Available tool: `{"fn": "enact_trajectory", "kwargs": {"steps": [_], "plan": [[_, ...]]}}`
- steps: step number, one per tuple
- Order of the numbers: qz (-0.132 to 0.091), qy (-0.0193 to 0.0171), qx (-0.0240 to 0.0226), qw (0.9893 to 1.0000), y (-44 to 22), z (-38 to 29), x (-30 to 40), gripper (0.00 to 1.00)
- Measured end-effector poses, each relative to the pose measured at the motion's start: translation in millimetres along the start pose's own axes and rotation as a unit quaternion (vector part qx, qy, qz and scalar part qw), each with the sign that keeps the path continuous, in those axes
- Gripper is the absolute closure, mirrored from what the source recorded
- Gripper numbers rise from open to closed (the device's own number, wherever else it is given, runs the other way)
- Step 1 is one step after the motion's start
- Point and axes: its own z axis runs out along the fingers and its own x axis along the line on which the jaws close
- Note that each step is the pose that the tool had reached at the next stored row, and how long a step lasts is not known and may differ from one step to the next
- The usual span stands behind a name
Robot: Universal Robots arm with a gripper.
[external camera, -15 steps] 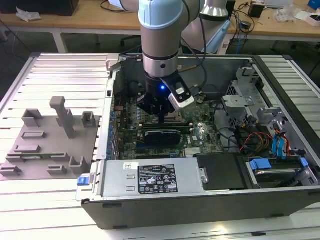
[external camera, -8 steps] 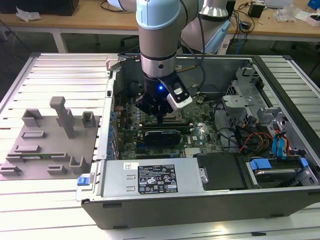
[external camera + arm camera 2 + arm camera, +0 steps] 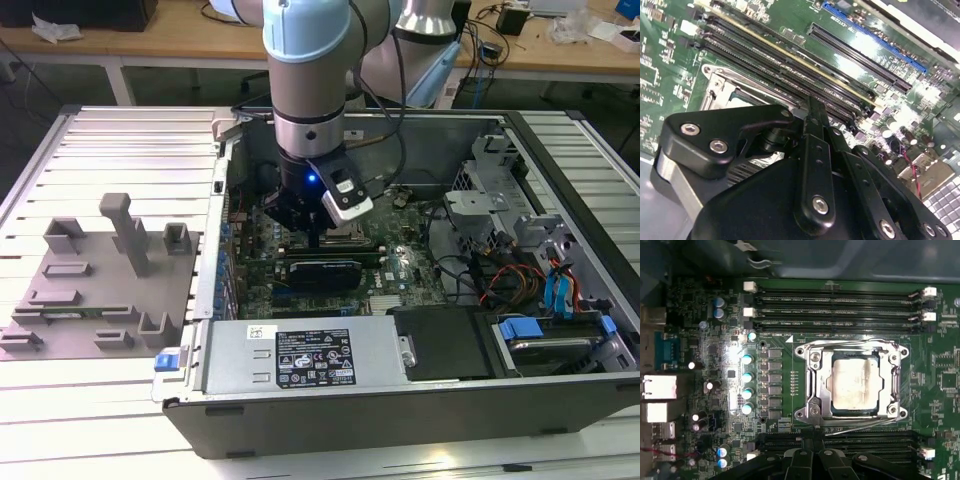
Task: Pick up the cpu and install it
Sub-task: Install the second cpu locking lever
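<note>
- On the exterior view's left, a grey fixture tray (image 3: 90, 290) lies on the table beside the open computer case (image 3: 420, 400).
- Toward centre, the gripper (image 3: 316, 236) hangs low over the motherboard (image 3: 400, 270).
- The cpu (image 3: 854, 384) lies in the socket frame (image 3: 812, 385), at about 12 o'clock from the gripper in the first wrist view.
- Judged light, stiff and fragile; best held by opposite edges.
- Jaws: clenched shut; nothing is seen between them.
</note>
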Motion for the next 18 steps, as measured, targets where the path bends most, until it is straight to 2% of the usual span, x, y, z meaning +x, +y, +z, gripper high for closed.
{"fn": "enact_trajectory", "kwargs": {"steps": [2,5,9,13,15,18], "plan": [[0.013,0.0001,-0.0002,0.9999,0.0,0.9,0.1,0.89],[0.018,-0.0005,-0.0049,0.9998,0.0,1.8,0.2,0.89],[0.018,-0.0018,-0.0149,0.9997,0.0,2.8,0.3,0.89],[0.019,-0.0054,-0.0328,0.9993,0.0,3.8,1.0,0.89],[0.02,-0.0101,-0.0443,0.9988,0.1,4.2,2.6,0.89],[0.02,-0.0103,-0.0444,0.9988,0.0,3.8,2.7,0.89]]}}
